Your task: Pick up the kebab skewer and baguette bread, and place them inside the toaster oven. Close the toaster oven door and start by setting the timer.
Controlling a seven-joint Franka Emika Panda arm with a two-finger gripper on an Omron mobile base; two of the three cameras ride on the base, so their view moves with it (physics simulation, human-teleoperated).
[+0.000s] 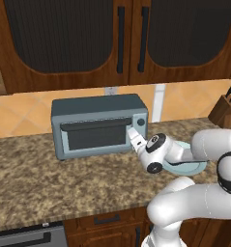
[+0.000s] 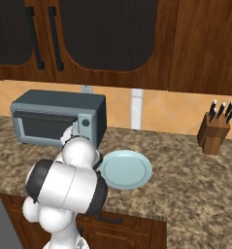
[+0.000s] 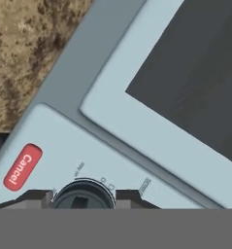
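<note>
The toaster oven [image 1: 98,126] stands toward the table's [image 1: 35,173] back edge, its door [image 1: 95,134] shut. The gripper [image 3: 83,194] is pressed to the right-hand panel, fingers [image 3: 37,198] drawn narrow on either side of the timer knob [image 3: 83,195], apparently clasping it. The red Cancel button [image 3: 21,166] sits just beside. If the hold is shallow, the fingers may slip round the knob without turning it, leaving the timer unset. A sideways drift could press Cancel. The plate [image 2: 124,169] lies empty nearby.
</note>
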